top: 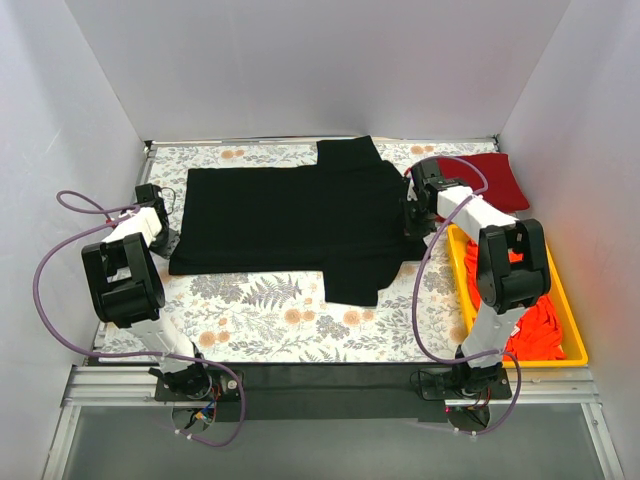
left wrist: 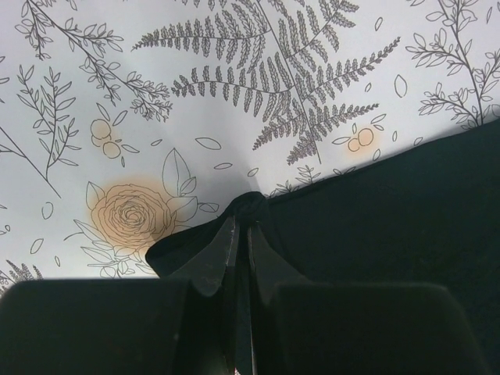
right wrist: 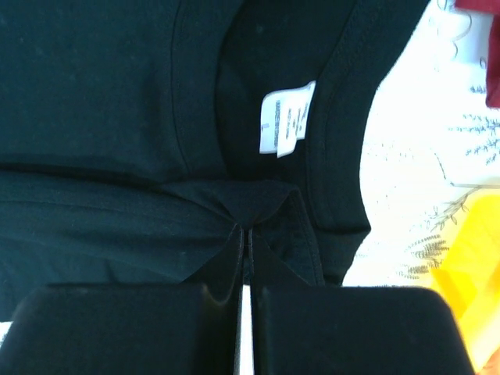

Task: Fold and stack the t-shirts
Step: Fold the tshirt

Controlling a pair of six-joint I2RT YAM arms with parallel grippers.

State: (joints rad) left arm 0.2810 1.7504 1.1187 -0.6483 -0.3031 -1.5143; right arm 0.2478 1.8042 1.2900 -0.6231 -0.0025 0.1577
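A black t-shirt (top: 290, 215) lies spread flat on the floral table cover, hem to the left, collar to the right, sleeves pointing far and near. My left gripper (top: 165, 240) is shut on a pinch of the black shirt's hem corner (left wrist: 248, 205). My right gripper (top: 413, 222) is shut on a fold of the black shirt (right wrist: 254, 199) at the collar, beside the white neck label (right wrist: 285, 117). A dark red t-shirt (top: 495, 180) lies folded at the far right. Orange-red t-shirts (top: 535, 325) fill the yellow bin.
The yellow plastic bin (top: 572, 330) stands along the right edge, its corner also in the right wrist view (right wrist: 469, 258). White walls close in the table on three sides. The floral cover (top: 270, 320) shows bare in front of the shirt.
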